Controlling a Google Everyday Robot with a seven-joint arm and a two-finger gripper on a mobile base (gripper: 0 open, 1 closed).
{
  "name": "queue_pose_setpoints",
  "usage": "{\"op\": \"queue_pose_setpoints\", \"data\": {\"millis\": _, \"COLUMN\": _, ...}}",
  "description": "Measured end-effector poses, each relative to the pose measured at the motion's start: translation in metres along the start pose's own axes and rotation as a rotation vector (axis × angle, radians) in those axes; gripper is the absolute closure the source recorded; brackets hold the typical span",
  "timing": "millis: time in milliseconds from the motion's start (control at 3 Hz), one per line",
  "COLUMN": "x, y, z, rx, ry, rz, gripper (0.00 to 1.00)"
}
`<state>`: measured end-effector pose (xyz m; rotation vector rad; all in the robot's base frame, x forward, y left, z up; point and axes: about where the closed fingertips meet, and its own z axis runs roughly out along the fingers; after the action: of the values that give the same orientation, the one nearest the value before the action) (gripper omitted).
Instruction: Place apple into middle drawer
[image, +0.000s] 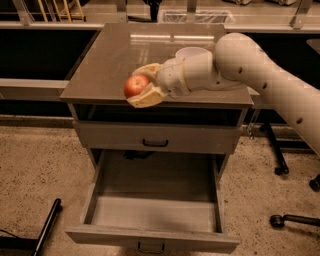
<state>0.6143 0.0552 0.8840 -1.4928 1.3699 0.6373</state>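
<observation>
Camera view: apple held at the front of the cabinet top

The big white arm (260, 75) comes in from the right and reaches across the brown top of the grey cabinet (125, 55). Under the top, the middle drawer (155, 212) is pulled wide open and shows its pale floor. The upper drawer (200, 137) sits shut just above it. A white bowl (190, 52) stands on the top, partly hidden behind the arm. The gripper (141, 86) is at the front edge of the top. Its two fingers are clamped on the apple (134, 86), one above and one below. The small red apple is high over the open drawer, not in it.
</observation>
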Motion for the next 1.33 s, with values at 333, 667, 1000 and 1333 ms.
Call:
{"op": "queue_pose_setpoints", "data": {"millis": 333, "x": 0.032, "y": 0.011, "z": 0.023, "rx": -0.014, "ry": -0.065, "rz": 0.119, "gripper": 1.0}}
{"op": "queue_pose_setpoints", "data": {"millis": 667, "x": 0.083, "y": 0.028, "z": 0.031, "rx": 0.011, "ry": -0.065, "rz": 0.206, "gripper": 1.0}}
{"op": "queue_pose_setpoints", "data": {"millis": 1000, "x": 0.068, "y": 0.023, "z": 0.029, "rx": 0.011, "ry": -0.066, "rz": 0.206, "gripper": 1.0}}
{"op": "queue_pose_setpoints", "data": {"millis": 1333, "x": 0.068, "y": 0.023, "z": 0.029, "rx": 0.01, "ry": -0.065, "rz": 0.206, "gripper": 1.0}}
